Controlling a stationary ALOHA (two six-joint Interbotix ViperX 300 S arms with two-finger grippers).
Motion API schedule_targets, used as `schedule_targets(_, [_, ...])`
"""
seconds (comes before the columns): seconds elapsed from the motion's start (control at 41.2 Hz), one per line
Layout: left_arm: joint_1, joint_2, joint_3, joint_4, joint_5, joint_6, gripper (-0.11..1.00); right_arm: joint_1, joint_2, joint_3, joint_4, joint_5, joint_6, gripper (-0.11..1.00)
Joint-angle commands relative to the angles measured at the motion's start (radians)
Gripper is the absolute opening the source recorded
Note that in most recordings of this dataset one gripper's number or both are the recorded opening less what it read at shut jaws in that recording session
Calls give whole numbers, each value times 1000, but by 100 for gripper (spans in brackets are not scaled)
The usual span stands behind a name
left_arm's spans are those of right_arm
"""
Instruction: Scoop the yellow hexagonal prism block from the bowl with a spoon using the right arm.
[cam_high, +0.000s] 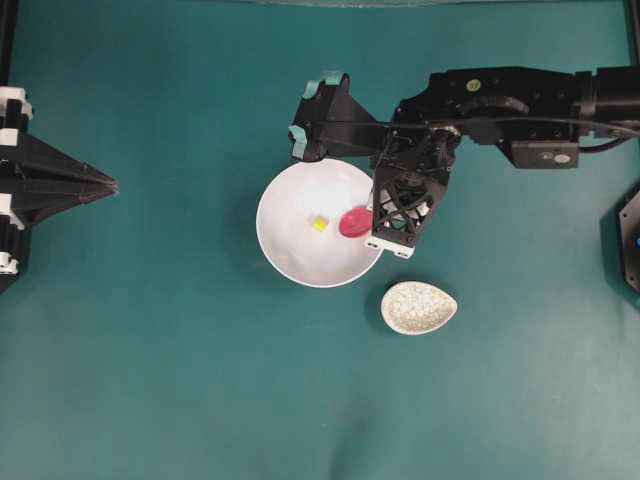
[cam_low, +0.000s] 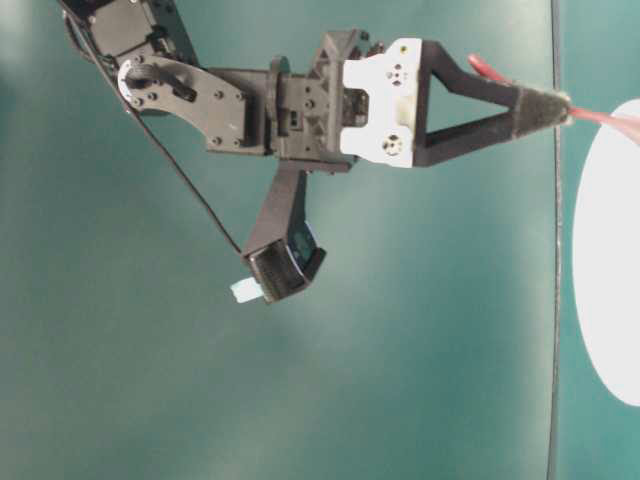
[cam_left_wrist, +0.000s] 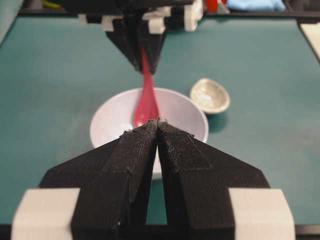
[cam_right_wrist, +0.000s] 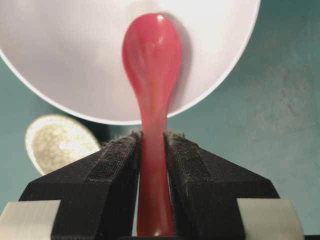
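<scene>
While the spoon (cam_right_wrist: 151, 75) is clamped by its handle in the right pincer (cam_right_wrist: 152, 145), its pink-red scoop is held over the white bowl (cam_high: 290, 255), just beside the yellow hexagonal prism block (cam_high: 319, 223) lying inside. The left pincer (cam_left_wrist: 158, 131) is seen closed and empty, well apart on the desk (cam_high: 150, 380).

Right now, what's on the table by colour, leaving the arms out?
White: 1, the bowl
Pink-red: 1, the spoon
Yellow: 1, the block
Speckled beige: 1, the oval dish
Total: 4
</scene>
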Motion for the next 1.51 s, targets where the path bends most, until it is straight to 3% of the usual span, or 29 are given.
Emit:
schedule_targets(0.0, [2,5,-29,3,-5,2,8,3,-15,-26,-2,-9,-2,21])
schedule_targets(0.558, [2,5,-29,3,-5,2,8,9,11,-32,2,-54,-5,21])
schedule_targets(1.481, [0,5,-29,5,-5,2,8,18,44,-23,-2,-247,-32,21])
